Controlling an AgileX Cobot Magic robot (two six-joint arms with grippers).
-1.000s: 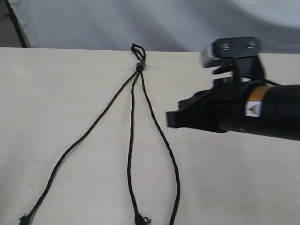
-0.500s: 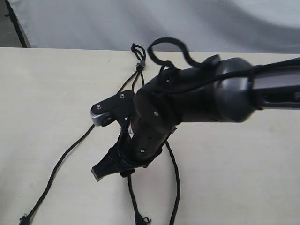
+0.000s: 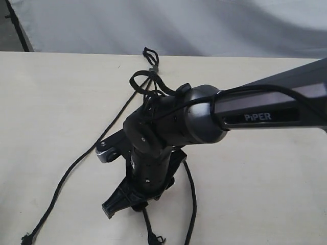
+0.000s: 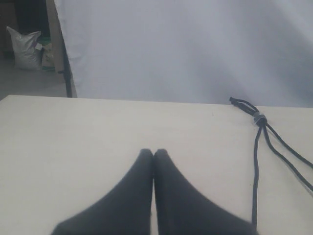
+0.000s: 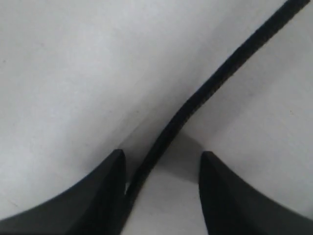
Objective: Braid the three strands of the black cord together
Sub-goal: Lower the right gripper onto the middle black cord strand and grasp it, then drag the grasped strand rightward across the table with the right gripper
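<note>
The black cord lies on the pale table, with its short loop (image 3: 149,53) at the far edge. The three strands fan out toward the near edge. The left strand (image 3: 61,184) curves away to a knotted tip. The middle strand (image 3: 147,222) and the right strand (image 3: 193,196) show only below my right arm. My right gripper (image 3: 125,205) points down at the table over the middle strand. Its jaws stand open around one strand (image 5: 220,73), which runs close to one finger (image 5: 105,196). My left gripper (image 4: 153,152) is shut and empty.
The right arm (image 3: 255,115) crosses the middle of the table and hides the upper parts of the strands. Glossy arm cables (image 3: 145,79) loop above its wrist. A grey cloth backdrop (image 3: 179,25) hangs behind the table's far edge.
My right arm has swung in from the right and come down over the middle strand. Its jaws have opened. The left gripper has stayed shut.
</note>
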